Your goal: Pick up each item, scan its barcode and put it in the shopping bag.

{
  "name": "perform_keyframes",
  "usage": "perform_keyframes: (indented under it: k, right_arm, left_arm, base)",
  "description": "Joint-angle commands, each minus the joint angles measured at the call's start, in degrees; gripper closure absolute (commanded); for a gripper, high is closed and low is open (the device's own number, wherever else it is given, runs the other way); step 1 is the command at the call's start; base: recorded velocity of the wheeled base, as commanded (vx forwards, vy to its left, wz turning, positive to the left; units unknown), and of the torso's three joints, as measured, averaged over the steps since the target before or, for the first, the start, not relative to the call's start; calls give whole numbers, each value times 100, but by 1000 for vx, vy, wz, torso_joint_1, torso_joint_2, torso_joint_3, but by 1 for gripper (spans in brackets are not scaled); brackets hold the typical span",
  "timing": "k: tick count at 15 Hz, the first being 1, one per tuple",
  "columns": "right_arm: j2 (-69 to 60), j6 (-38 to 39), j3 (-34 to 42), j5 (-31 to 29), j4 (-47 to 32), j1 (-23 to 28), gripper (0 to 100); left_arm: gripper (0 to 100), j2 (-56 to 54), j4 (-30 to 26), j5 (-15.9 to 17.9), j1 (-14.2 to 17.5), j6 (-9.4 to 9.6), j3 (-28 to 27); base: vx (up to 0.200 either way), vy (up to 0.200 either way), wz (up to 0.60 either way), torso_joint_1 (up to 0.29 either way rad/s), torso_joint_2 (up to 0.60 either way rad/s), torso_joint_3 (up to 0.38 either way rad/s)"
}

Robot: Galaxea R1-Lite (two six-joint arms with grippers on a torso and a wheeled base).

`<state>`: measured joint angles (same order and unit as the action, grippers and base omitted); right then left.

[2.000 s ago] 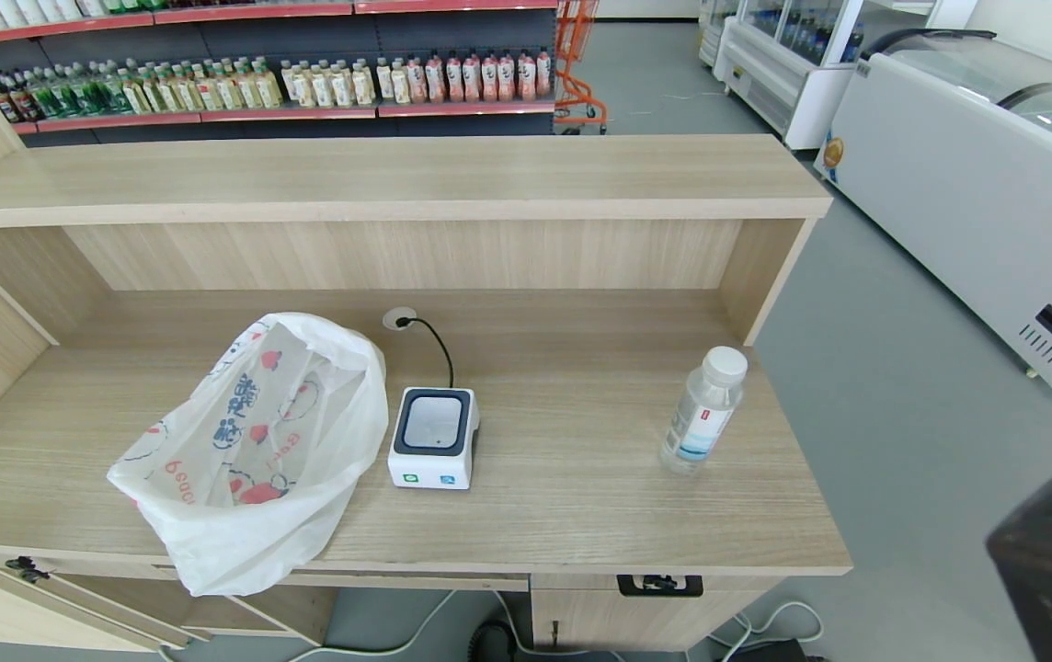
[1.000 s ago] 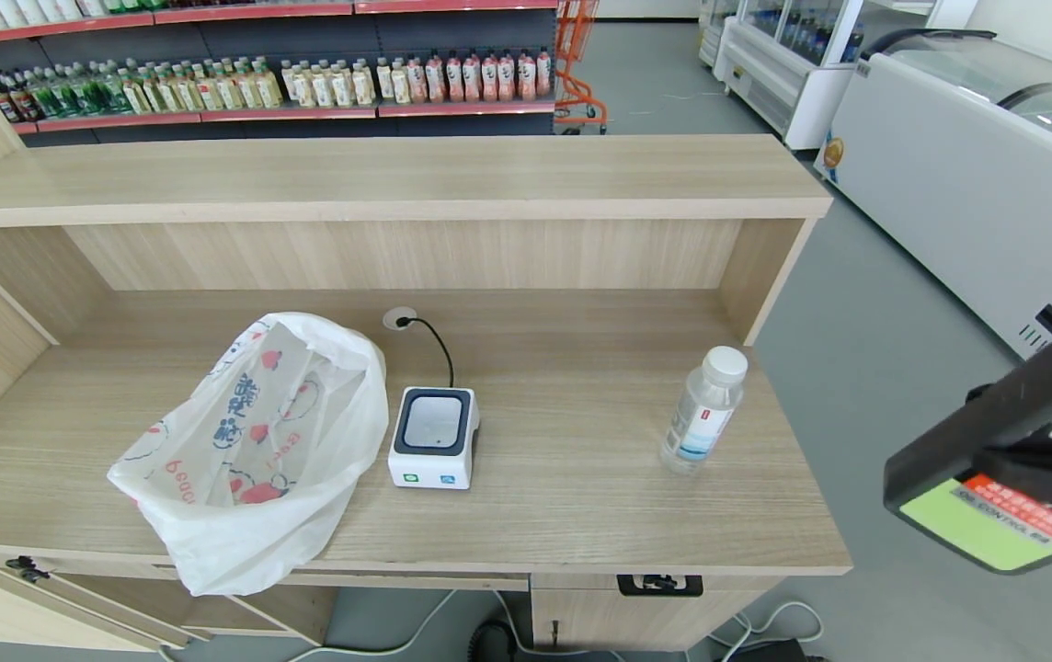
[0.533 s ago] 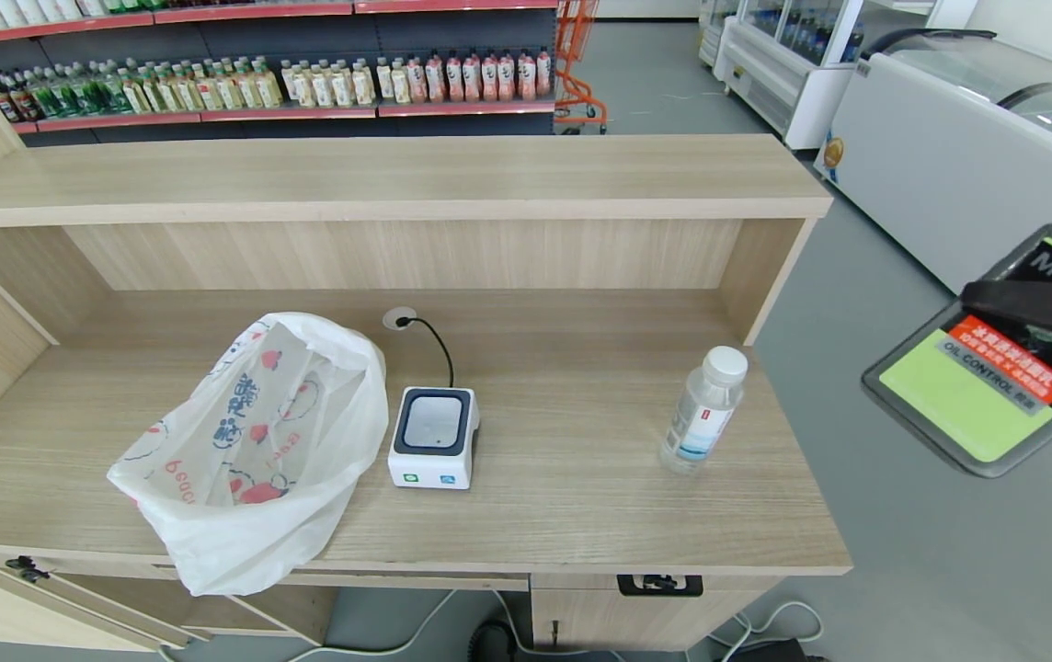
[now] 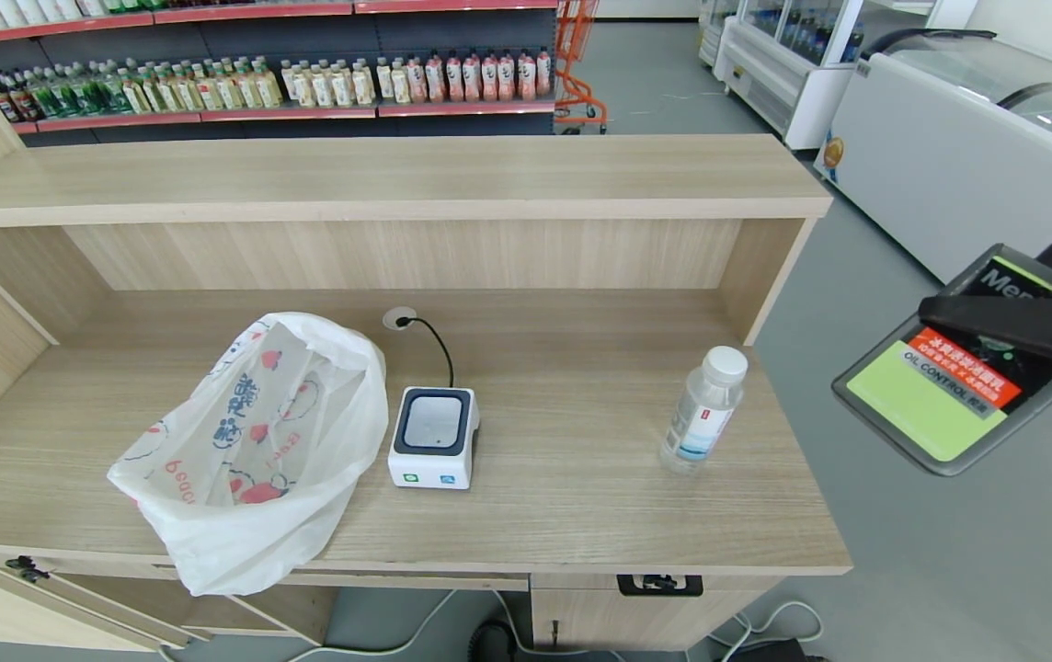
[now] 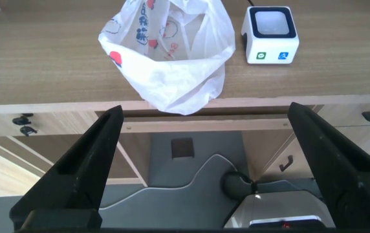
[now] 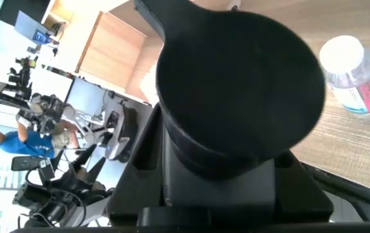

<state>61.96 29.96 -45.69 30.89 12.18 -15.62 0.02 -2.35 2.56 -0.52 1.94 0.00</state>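
One dark tube (image 4: 935, 405) is hanging in the air right of the counter (image 4: 581, 524), with the right gripper (image 4: 944, 317) pinching it.
One shopping bag (image 4: 250, 460) is lying on the left of the counter, one scanner (image 4: 431, 437) is sitting at its middle, and one water bottle (image 4: 703, 414) is standing upright near its right end. The left gripper (image 5: 206, 129) is hanging before the near edge, fingers (image 5: 81, 175) spread wide. A finger is crossing the tube's label, the gripper is hiding the tube's right end, and the bag's inside is hard to make out.

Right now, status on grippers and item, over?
Left gripper open, in front of counter. Right gripper shut on tube, off counter's right end. Bottle stands between tube and scanner.
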Motion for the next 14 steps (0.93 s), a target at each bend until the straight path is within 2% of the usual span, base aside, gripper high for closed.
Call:
perform_keyframes:
  k: [1, 2, 7, 9, 11, 14]
  right_arm:
    - [26, 1, -63, 5, 4, -3, 100]
    - [26, -8, -63, 13, 4, -3, 100]
    - [61, -17, -89, 49, -5, -47, 100]
    - [193, -43, -151, 5, 4, -214, 100]
    - [404, -263, -195, -31, 4, -223, 100]
    - [940, -509, -370, -698, 13, -214, 100]
  left_arm:
    - [0, -2, -2, -1, 0, 0, 0]
    - [0, -2, -2, -1, 0, 0, 0]
    - [0, 6, -2, -1, 0, 8, 0]
    - [0, -2, -2, -1, 0, 0, 0]
    - [0, -2, -2, -1, 0, 0, 0]
    - [0, -2, -2, -1, 0, 8, 0]
  base:
    - [0, 0, 0, 0, 0, 0]
    - [0, 0, 0, 0, 0, 0]
    - [0, 200, 0, 0, 2, 2]
    - [0, 200, 0, 2, 0, 7]
    - [0, 200, 0, 0, 0, 0]
    - [0, 200, 0, 4, -1, 7]
